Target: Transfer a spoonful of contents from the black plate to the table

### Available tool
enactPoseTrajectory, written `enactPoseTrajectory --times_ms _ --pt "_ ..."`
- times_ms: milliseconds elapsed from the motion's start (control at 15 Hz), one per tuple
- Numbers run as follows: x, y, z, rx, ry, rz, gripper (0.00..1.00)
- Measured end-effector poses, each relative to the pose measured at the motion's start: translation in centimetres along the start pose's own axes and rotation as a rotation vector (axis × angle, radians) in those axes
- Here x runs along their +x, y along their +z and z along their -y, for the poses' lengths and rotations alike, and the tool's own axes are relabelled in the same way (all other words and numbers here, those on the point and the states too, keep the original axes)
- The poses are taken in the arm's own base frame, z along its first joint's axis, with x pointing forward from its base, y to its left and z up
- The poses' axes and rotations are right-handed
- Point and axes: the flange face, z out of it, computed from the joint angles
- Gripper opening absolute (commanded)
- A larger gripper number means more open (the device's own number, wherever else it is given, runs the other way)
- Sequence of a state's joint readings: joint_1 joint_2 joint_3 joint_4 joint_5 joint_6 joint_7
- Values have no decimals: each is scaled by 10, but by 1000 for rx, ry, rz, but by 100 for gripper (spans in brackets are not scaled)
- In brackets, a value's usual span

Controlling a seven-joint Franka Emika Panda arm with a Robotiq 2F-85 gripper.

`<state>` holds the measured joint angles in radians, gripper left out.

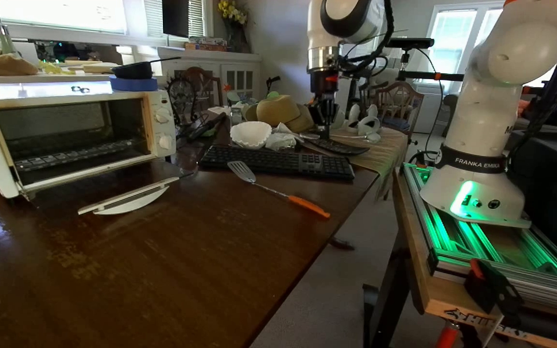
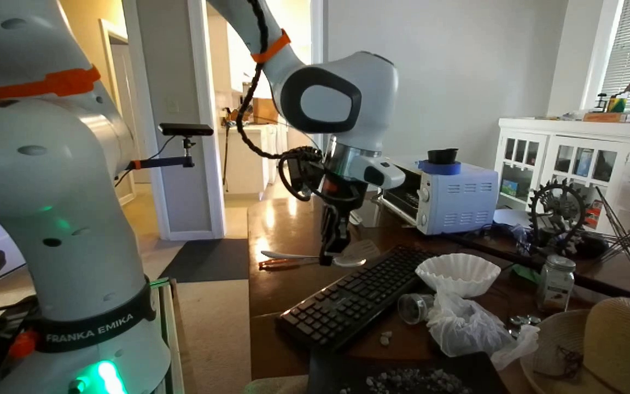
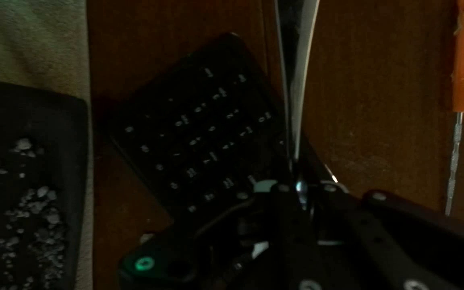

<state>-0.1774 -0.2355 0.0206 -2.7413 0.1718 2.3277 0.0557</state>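
My gripper is shut on a metal spoon and holds it above the table, over the keyboard's near end. The spoon's handle sticks out on one side in an exterior view, its bowl on the other. Whether the bowl holds anything is not clear. In the wrist view the handle runs up from between the dark fingertips; the bowl is hidden there. The black plate with several small pale lumps lies at the bottom of an exterior view, and at the left in the wrist view.
A black keyboard lies under the gripper. An orange-handled slotted spatula lies beside it. A white toaster oven with its door open stands behind. A white fluted bowl, a plastic bag and a straw hat crowd the far side.
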Motion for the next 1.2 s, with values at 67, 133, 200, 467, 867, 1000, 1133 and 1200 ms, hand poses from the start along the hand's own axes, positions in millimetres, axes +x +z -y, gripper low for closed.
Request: enactPoseTrajectory --times_ms 67,133,200,467,867,1000,1133,1200 --pt "-3 -9 -23 32 -10 20 2" --pt "-7 -16 -48 68 -23 42 2" --pt "-14 -21 -75 104 -40 70 2" --pt "-54 -27 -182 201 -128 172 2" --pt "-70 -27 -240 207 -251 247 2" --pt "-63 -21 -235 184 -278 285 2" --pt "-53 -13 -225 156 -300 327 2" --pt "-47 -10 -220 143 -307 348 2"
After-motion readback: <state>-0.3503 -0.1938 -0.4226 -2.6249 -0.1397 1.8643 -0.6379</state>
